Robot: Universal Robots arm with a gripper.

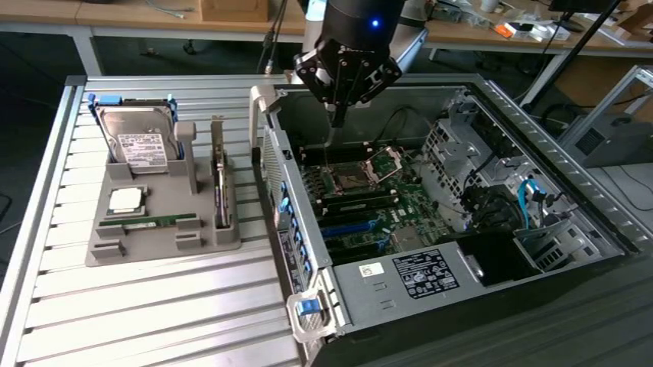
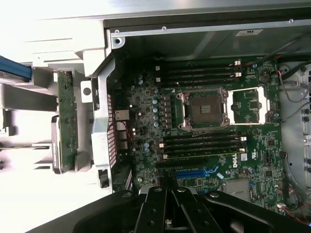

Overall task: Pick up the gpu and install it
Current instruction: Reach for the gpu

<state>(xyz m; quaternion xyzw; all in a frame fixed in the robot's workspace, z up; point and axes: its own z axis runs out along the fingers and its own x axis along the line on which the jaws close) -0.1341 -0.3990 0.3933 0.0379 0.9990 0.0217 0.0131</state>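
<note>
One arm hangs over the open computer case (image 1: 357,294), its gripper (image 1: 337,121) with the fingers pressed together and nothing between them. In the exterior view the gripper sits at about twelve o'clock of the picture, its tips pointing down over the far end of the motherboard (image 1: 408,202).

The gpu (image 1: 219,183) is well apart from it, at about eight o'clock from the gripper and outside the case. It stands on edge in a slot of the grey holder (image 1: 112,248) on the slatted table (image 1: 153,313), just beside the case's side wall. On the same holder, the silver hard drive (image 1: 138,141) leans upright at ten o'clock from the gpu. A processor (image 1: 128,200) lies flat at nine o'clock and a green memory stick (image 1: 148,220) at eight o'clock.

In the wrist view the closed gripper (image 2: 167,194) looks down on the motherboard (image 2: 146,111) and its open processor socket (image 2: 201,108). The gpu (image 2: 67,121) shows edge-on beyond the case wall, untouched.
</note>
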